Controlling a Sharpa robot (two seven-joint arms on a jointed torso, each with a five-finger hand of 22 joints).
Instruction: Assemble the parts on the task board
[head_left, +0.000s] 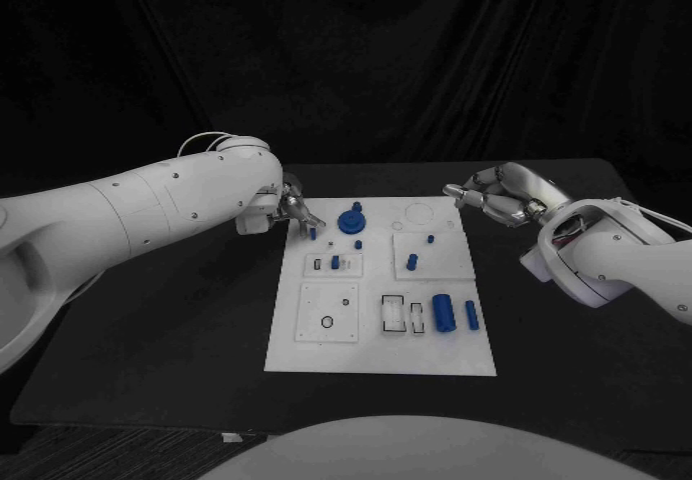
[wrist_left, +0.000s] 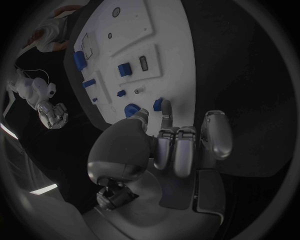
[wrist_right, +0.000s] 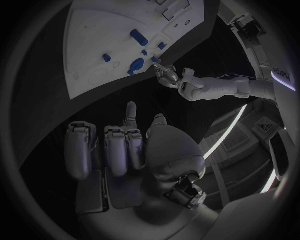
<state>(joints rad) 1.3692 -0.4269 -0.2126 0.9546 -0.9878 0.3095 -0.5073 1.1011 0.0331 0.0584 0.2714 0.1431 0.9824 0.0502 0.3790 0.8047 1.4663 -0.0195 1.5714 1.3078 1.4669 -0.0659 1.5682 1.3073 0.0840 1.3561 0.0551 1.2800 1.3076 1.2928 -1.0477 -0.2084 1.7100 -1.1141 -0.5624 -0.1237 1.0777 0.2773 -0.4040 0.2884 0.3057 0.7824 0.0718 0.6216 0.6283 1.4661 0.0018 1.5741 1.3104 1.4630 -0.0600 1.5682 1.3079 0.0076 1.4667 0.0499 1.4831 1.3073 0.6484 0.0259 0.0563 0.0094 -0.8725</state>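
Note:
The white task board (head_left: 382, 345) lies mid-table and carries blue parts: a round knob (head_left: 353, 218), small pegs (head_left: 336, 262) (head_left: 411, 263), and two cylinders (head_left: 443, 312) (head_left: 472, 314). My left hand (head_left: 296, 210) hovers over the board's far left corner. Its thumb and one finger are just above a small upright blue peg (head_left: 310, 233), seen at the fingertips in the left wrist view (wrist_left: 158, 104), while the other fingers (wrist_left: 181, 150) are curled. My right hand (head_left: 498, 195) hangs at the far right corner with its fingers (wrist_right: 115, 147) curled in, holding nothing.
Black table (head_left: 173, 330) surrounds the board on all sides. A small black ring (head_left: 327, 322) lies on the near left panel, and a rectangular frame (head_left: 394, 312) sits beside the cylinders. The right wrist view shows the board (wrist_right: 106, 30) and my left hand (wrist_right: 165, 74) beyond it.

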